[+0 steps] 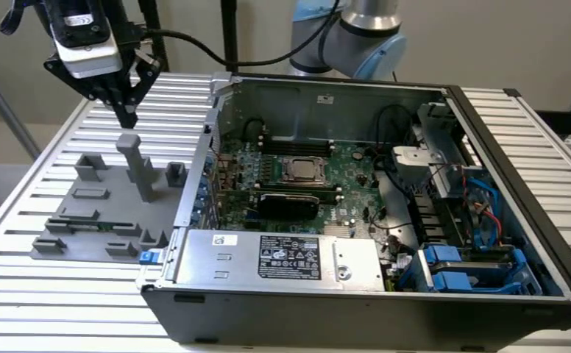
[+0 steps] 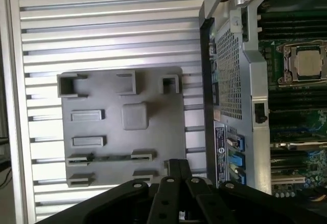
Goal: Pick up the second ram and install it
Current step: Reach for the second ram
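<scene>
Even, diffuse room light, pale glare along slatted table (image 2: 102,9) ribs, soft short shadows beside gray fixture plate (image 2: 163,132) blocks, computer case (image 1: 344,99) interior dimmer than surroundings

The black linkage gripper (image 1: 127,118) hangs in the upper left of the frame, its fingers pointing straight down and pressed together. The silver and pale-blue arm joint (image 1: 362,33) sits at top centre.

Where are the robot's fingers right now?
In the exterior view, the fingers hang shut at the upper left, just above the tall post of the gray tray, left of the open computer case.
</scene>
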You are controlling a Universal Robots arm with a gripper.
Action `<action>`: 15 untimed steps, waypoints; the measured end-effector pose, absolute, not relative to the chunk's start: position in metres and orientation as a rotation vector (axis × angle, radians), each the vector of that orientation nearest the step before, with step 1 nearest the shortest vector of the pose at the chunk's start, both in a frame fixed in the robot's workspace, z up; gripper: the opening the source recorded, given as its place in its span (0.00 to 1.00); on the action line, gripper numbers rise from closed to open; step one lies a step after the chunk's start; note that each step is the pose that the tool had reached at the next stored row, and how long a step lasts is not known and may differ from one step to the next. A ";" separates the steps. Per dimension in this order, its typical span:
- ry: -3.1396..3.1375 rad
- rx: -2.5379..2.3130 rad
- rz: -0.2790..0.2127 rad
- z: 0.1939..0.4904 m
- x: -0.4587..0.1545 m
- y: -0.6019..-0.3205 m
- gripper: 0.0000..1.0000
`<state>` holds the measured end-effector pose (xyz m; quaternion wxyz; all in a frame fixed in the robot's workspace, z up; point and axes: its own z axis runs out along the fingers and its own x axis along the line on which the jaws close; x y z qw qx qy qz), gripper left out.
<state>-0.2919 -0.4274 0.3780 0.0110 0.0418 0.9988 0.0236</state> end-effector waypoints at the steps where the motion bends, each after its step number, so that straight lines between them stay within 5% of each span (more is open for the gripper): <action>1: 3.116 0.131 0.073 0.376 -0.297 -0.427 0.11; 15: 3.116 0.133 0.067 0.356 -0.360 -0.428 0.11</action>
